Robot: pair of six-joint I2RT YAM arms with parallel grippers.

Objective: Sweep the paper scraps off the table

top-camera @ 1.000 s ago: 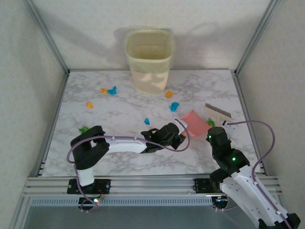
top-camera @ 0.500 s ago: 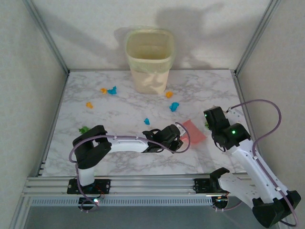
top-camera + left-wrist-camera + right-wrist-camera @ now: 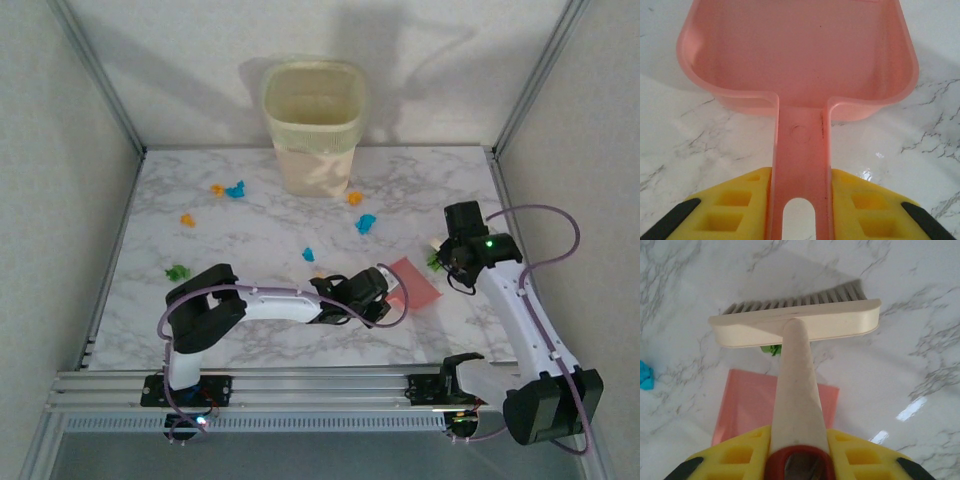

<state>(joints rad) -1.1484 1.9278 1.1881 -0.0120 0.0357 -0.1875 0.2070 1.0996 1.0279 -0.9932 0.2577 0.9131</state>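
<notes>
On the right half of the table (image 3: 250, 235), the right gripper (image 3: 797, 455) is clenched on the cream handle of the brush (image 3: 795, 322), and the left gripper (image 3: 800, 200) is clamped on the handle of the pink dustpan (image 3: 797, 55); one green scrap (image 3: 771, 349) lies between the brush head and the near edge of the pan, while the rest of the paper scraps (image 3: 236, 189) sit scattered well apart across the left and middle of the marble, some near the bin (image 3: 313, 125) at the back. The likely trouble is a flick: a stroke too brisk or too high could send the light green bit past the pan's mouth or toward the table's right edge, and bristles pressing on the pan could shove it aside in the left gripper's hold; a lip not flat on the marble would let the scrap slide beneath it. The overhead view gives the whole spread of scraps and both arms converging; the left wrist view shows that the pan is empty and how squarely the yellow fingers (image 3: 740, 205) pinch its handle; the right wrist view shows the green scrap peeking from under the brush head, just beside the pan, with a blue scrap (image 3: 645, 376) off to the left.
</notes>
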